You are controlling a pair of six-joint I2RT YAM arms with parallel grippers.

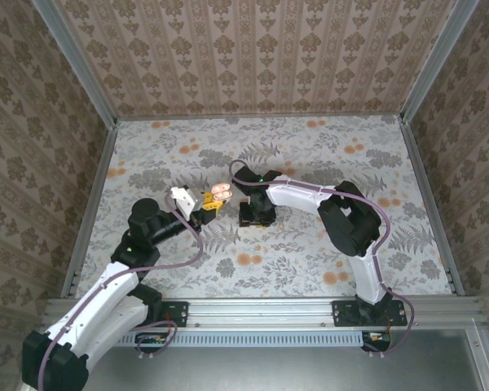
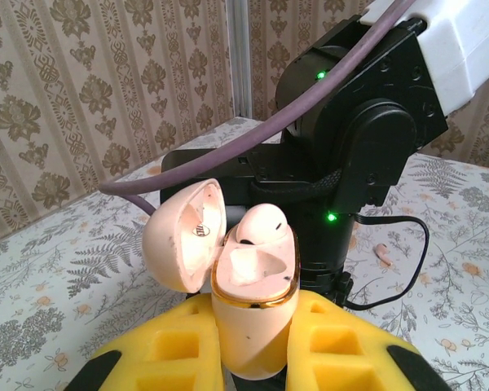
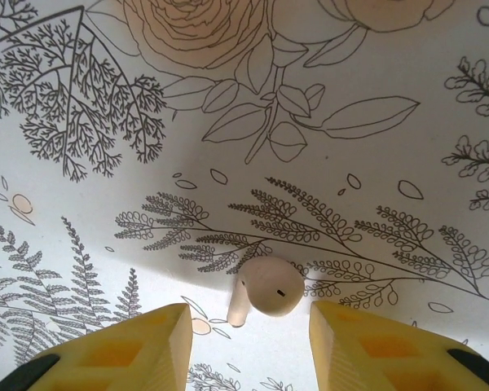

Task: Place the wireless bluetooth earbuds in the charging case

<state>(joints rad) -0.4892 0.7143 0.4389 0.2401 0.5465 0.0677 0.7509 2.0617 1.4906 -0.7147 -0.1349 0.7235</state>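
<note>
Pink charging case point(image 2: 253, 322), lid point(image 2: 183, 236) hinged open, one pale earbud point(image 2: 259, 224) seated in it; held upright by the left gripper point(image 2: 253, 362), yellow jaws clamped on its base. Second earbud point(image 3: 265, 289): lying on the floral table point(image 3: 350, 195), between the parted jaws of the right gripper point(image 3: 248, 330), touching neither.

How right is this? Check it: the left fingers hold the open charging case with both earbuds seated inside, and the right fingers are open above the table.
Not both. One earbud sits in the charging case, per the left wrist view; the other earbud lies on the table between the open right fingers, per the right wrist view. The rest stands.
</note>
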